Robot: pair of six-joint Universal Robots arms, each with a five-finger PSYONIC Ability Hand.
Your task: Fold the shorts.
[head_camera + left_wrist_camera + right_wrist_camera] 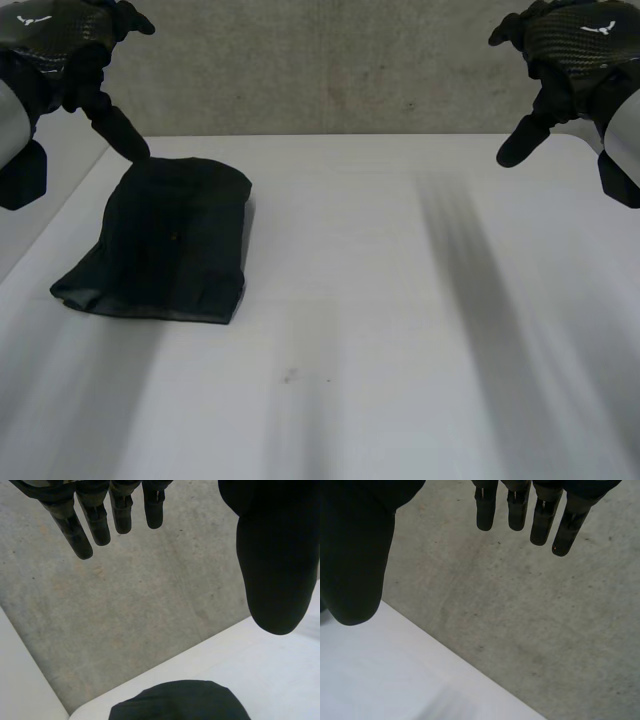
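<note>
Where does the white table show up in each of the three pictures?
Head view: the table fills the foreground, shorts on its left part.
Left wrist view: its corner, bearing the shorts, past the left hand's thumb.
Right wrist view: its edge, past the right hand's thumb.
Shared landmark: grey concrete beyond the table.

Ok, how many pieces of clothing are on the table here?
1: the dark shorts, folded, on the table's far left by the left hand. Their layers could hide something small.
</note>
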